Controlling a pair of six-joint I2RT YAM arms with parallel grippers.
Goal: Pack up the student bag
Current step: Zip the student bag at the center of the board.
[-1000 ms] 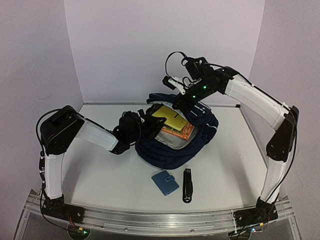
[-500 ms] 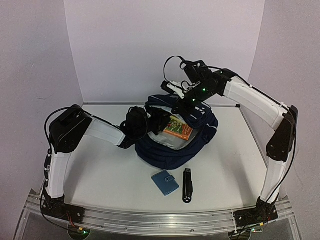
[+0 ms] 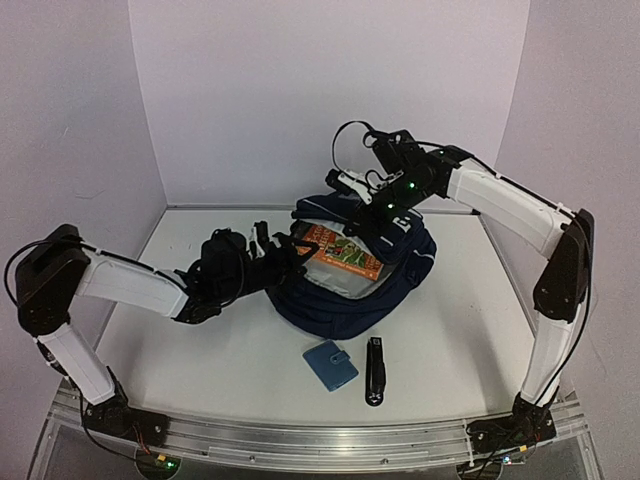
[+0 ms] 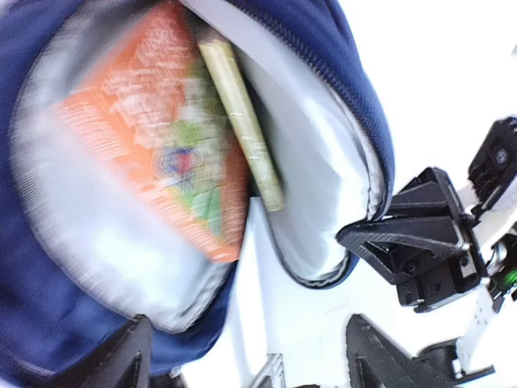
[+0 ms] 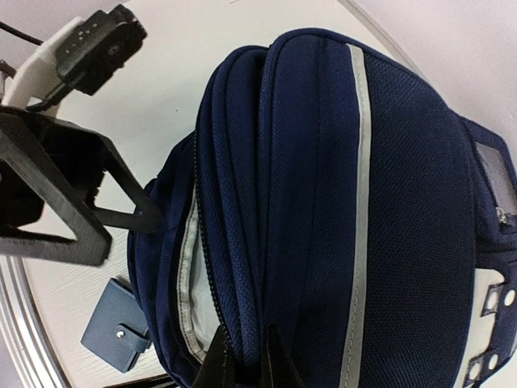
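The student bag (image 3: 335, 312) lies at the centre of the desk (image 3: 200, 350) with its main compartment unzipped and the opening facing up. Inside, an orange-covered book (image 3: 340, 252) rests against the grey lining, with a thin yellow-green notebook (image 4: 242, 121) beside it. The right claw (image 5: 242, 360) is clamped on the bag's zipper edge at the far side of the opening. The left claw (image 4: 250, 356) sits at the left rim of the opening, jaws spread wide with nothing between them. A light-blue snap wallet (image 3: 330, 365) and a narrow black object (image 3: 375, 370) lie side by side on the desk, near the bag but apart from it.
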